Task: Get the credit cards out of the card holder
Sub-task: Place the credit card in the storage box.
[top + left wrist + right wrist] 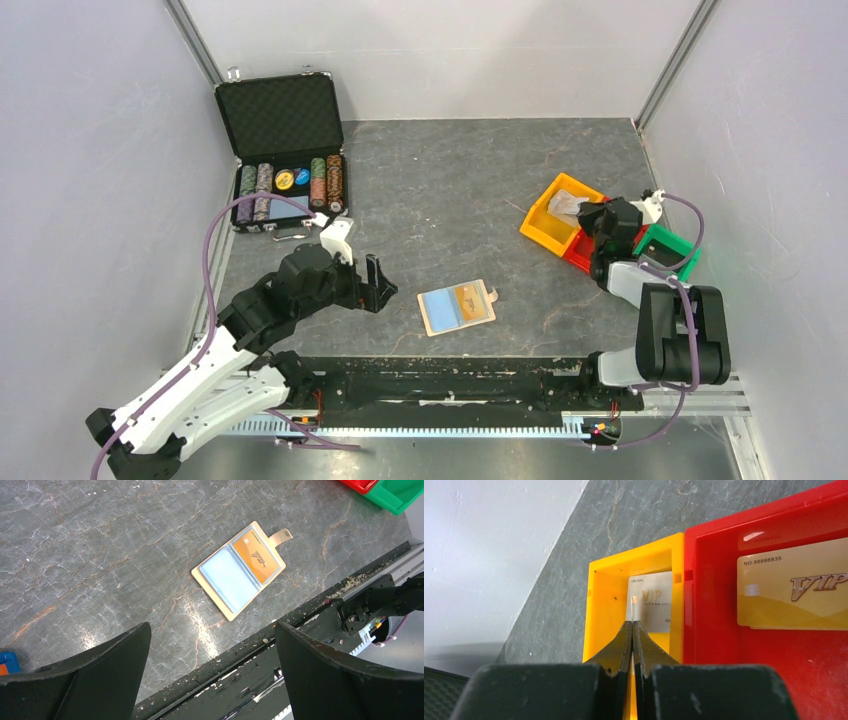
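Observation:
The card holder (457, 307) lies open and flat on the table near the front edge. An orange-printed credit card (256, 555) sits in its right pocket, and the left pocket (227, 577) shows pale blue. My left gripper (375, 285) is open and empty, hovering to the left of the holder (239, 570); its jaws stand wide apart around (211, 626). My right gripper (632, 623) is shut on a thin pale credit card (632, 605), seen edge-on, over the orange bin (606, 595). A grey-white card (655, 600) lies in that bin.
A gold VIP card (791, 587) lies in the red bin (724, 645). The orange bin (550, 225), the red bin and a green bin (672, 248) stand at the right. The open black chip case (283, 150) stands at the back left. The black rail (280, 645) runs along the front edge.

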Tool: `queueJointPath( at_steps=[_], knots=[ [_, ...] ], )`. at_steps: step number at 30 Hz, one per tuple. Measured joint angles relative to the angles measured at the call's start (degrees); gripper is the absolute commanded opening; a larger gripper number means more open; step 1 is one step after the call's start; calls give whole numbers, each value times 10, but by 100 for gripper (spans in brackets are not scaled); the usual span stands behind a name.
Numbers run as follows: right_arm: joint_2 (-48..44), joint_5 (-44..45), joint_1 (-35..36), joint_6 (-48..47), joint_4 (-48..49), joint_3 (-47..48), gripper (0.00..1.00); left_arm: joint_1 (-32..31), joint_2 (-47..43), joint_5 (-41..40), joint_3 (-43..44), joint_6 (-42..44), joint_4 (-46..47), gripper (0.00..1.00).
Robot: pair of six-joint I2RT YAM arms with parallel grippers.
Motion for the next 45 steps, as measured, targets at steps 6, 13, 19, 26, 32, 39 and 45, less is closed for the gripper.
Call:
queueJointPath(
  at_steps=[6, 13, 19, 26, 32, 39, 45],
  knots=[
    [41, 6, 0, 29, 51, 0, 0, 0, -1, 1, 0, 0, 0, 100],
    [64, 6, 0, 60, 99, 0, 0, 0, 0, 5, -1, 0, 0, 100],
    [72, 8, 0, 74, 122, 0, 0, 0, -1, 5, -2, 0, 0, 100],
    [79, 15, -4, 76, 120, 0, 0, 0, -1, 5, -2, 0, 0, 100],
    [93, 20, -4, 76, 121, 0, 0, 0, -2, 5, -2, 0, 0, 100],
    [96, 32, -4, 74, 121, 0, 0, 0, -5, 5, -2, 0, 0, 100],
    [105, 40, -4, 75, 123, 0, 0, 0, -10, 5, -2, 0, 0, 100]
  ],
)
